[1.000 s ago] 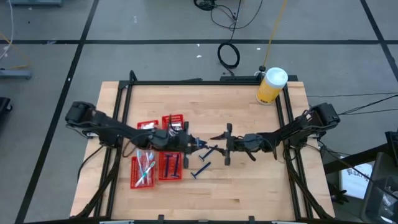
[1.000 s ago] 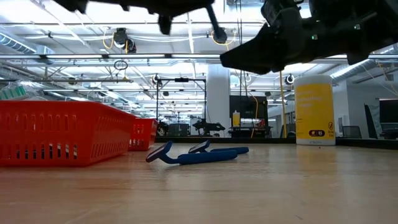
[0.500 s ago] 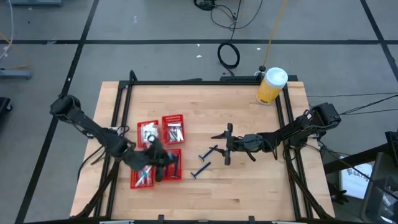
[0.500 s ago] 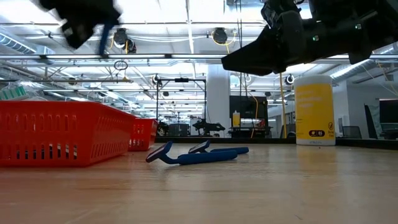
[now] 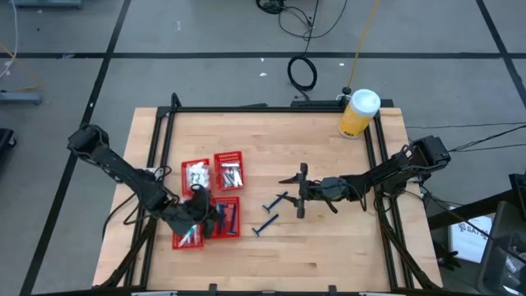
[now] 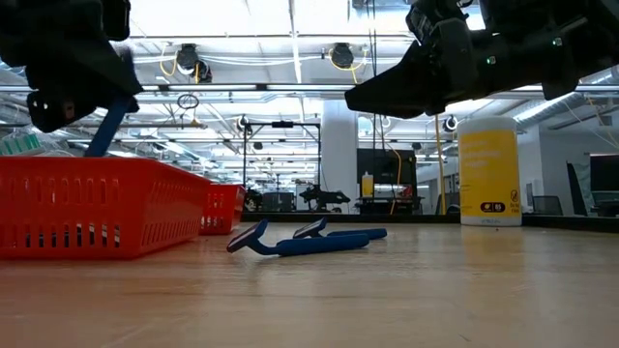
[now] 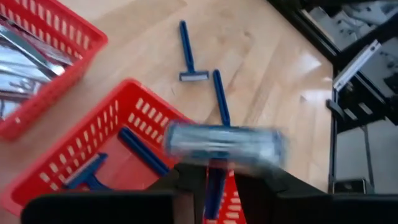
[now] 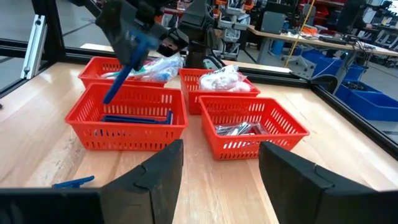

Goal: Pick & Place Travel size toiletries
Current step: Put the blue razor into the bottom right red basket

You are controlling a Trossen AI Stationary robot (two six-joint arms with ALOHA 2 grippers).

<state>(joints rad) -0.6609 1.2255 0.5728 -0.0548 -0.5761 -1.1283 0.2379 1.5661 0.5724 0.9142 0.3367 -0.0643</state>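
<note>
Razor (image 7: 214,144) clamped in left pincer (image 5: 200,215), handle pinched between the dark fingers (image 7: 191,180), head crosswise above them; hangs over the red razor basket (image 5: 225,219) at about 8 o'clock on the worktop (image 5: 329,247). Held by the handle probably so the head clears the fingers and the razor can drop lengthwise beside the razors already in the basket (image 7: 143,152). Seen from the right wrist as a blue stick slanting down toward that basket (image 8: 127,50), not yet inside. Judged step: carry done, release next; a slight lowering likely wanted so the razor lands inside the mesh wall and not on its rim.

Sorted by kind, apparently: toothbrush basket (image 5: 184,230) at 8 o'clock beside the razor basket, white packets basket (image 5: 196,173) and silver tubes basket (image 5: 231,170) just beyond, toward 9 o'clock.

Two loose razors (image 5: 271,214) flat on the bare wood near centre, crossing or nearly touching in the low view (image 6: 300,242), left to pick.

Right pincer (image 5: 301,190) just right of centre, hovering above the worktop near the loose razors, fingers (image 8: 152,177) half open, holding nothing, probably waiting clear of the left arm's path.
</note>
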